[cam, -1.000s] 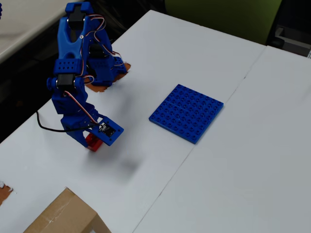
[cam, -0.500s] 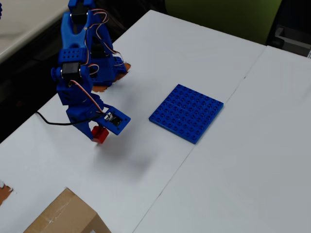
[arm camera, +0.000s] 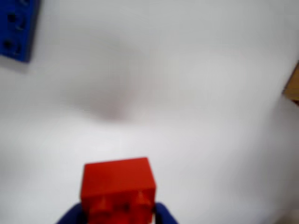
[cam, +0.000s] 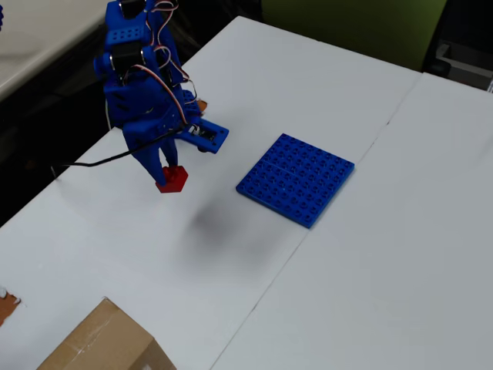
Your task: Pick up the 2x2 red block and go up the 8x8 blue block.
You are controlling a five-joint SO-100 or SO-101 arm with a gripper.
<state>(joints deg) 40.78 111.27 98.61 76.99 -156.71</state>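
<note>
**Mia:** What is the biggest thing here?

**Ben:** The white table. It fills most of the overhead view. Next is the blue robot arm, standing near the table's left edge in that view. A brown cardboard box sits at the bottom corner.

**Mia:** And the flat blue square?

**Ben:** That is the 8x8 blue block. It lies flat on the table, a bit turned, like a diamond. It is square, so it has no long side to line up with.

**Mia:** Where is the little red one?

**Ben:** The 2x2 red block is in the claw. The claw is squeezed tight on it. In the wrist view the red block sits between two blue fingers. There is a soft shadow on the table under it, a little way off, so I think it is lifted up, not resting.

**Mia:** Which way does it have to go?

**Ben:** In the overhead view the blue block is to the right of the claw, well apart from it, with bare table between. In the wrist view only its corner peeks in at the top left. So I think the arm must swing that way.

**Mia:** Any words or labels?

**Ben:** None that I can read on anything.
</note>
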